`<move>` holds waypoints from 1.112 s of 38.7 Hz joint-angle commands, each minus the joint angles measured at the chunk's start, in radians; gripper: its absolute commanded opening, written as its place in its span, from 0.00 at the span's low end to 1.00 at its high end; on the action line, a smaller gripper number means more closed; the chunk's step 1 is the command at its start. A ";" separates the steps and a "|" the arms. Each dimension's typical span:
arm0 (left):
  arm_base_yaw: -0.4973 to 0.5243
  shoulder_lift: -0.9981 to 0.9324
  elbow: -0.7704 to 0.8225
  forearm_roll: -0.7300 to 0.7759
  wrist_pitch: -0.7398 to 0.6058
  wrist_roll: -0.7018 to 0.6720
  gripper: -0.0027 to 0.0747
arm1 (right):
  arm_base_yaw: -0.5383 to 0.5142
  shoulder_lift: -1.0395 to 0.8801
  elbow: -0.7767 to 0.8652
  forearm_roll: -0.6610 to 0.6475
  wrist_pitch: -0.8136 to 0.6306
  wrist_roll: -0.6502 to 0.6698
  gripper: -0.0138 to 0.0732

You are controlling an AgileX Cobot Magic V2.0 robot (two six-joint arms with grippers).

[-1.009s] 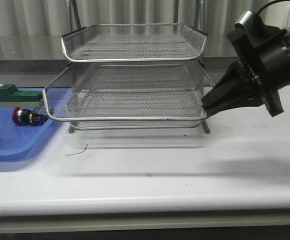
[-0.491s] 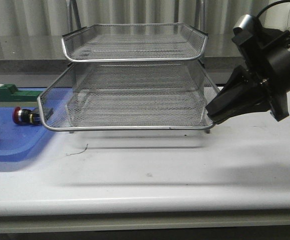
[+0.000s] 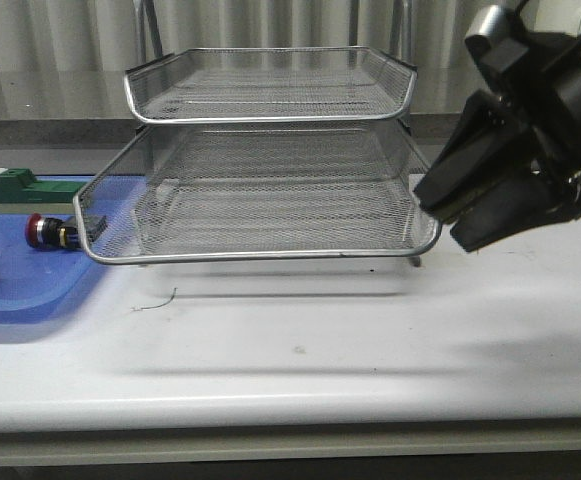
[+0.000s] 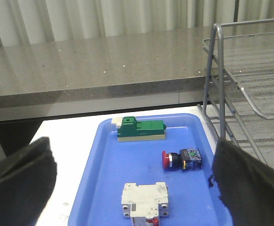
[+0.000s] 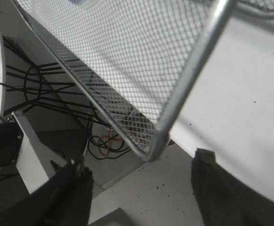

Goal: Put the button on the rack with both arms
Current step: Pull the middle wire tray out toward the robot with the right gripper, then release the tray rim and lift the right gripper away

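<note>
The button (image 3: 50,232) lies on its side on the blue tray (image 3: 30,295), left of the rack (image 3: 270,150). The rack's middle tier (image 3: 270,250) stands pulled out toward the front. My right gripper (image 3: 440,215) is open at that tier's front right corner; in the right wrist view the chrome rim corner (image 5: 156,143) lies between the spread fingers of the gripper (image 5: 141,174), touching neither. My left gripper (image 4: 132,141) is open and empty above the tray, the button (image 4: 181,159) ahead of it near the right finger. The left gripper is out of the front view.
The blue tray (image 4: 103,179) also holds a green block (image 4: 141,129) and a white breaker (image 4: 144,200). The rack's upright posts (image 4: 214,84) stand just right of the tray. A grey counter (image 4: 103,61) runs behind the table.
The middle tier has slid forward, pulled by my right gripper. That gripper has since opened, let go of the rim and tilted upward.
</note>
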 commanded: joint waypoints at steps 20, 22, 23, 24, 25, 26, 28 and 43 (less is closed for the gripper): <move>0.001 0.011 -0.033 -0.009 -0.083 -0.007 0.86 | -0.002 -0.372 -0.250 -0.607 0.022 0.559 0.09; 0.001 0.011 -0.033 -0.009 -0.083 -0.007 0.86 | -0.001 -0.398 -0.236 -0.608 -0.008 0.562 0.09; 0.001 0.011 -0.033 -0.009 -0.083 -0.007 0.86 | 0.000 -0.416 -0.225 -0.608 -0.033 0.562 0.09; 0.001 0.011 -0.033 -0.009 -0.083 -0.007 0.86 | 0.000 -0.436 -0.210 -0.608 -0.050 0.562 0.09; 0.001 0.011 -0.033 -0.009 -0.083 -0.007 0.86 | 0.000 -0.454 -0.196 -0.608 -0.077 0.562 0.09; 0.001 0.011 -0.033 -0.009 -0.083 -0.007 0.86 | 0.000 -0.480 -0.174 -0.608 -0.098 0.562 0.09; 0.001 0.011 -0.033 -0.009 -0.083 -0.007 0.86 | 0.002 -0.533 -0.126 -0.608 -0.167 0.562 0.09; 0.001 0.011 -0.033 -0.009 -0.083 -0.007 0.86 | 0.002 -1.031 0.390 -0.615 -0.727 0.504 0.09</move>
